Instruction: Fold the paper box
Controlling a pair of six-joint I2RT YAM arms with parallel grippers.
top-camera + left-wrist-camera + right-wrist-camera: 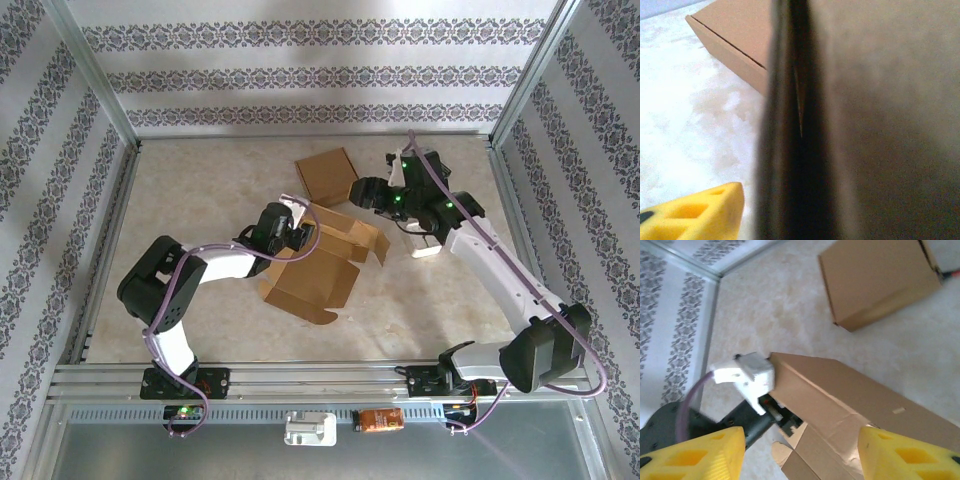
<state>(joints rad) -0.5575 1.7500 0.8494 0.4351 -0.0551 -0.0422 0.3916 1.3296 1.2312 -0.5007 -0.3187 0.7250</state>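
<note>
While the half-open paper box (318,268) lies mid-surface (200,200), left end effector (294,233) is against its 10 o'clock wall, nearer; clamped or not, cannot tell. Right end effector (368,192), fingers apart, hovers at its 1 o'clock.

top: fixed above and behind my bases (185,383), looking down on the whole table (200,190) | left wrist: nose against the open box (880,125), blurred | right wrist: farther off, looking down at it | shared by all: open box, closed box (327,175)
</note>
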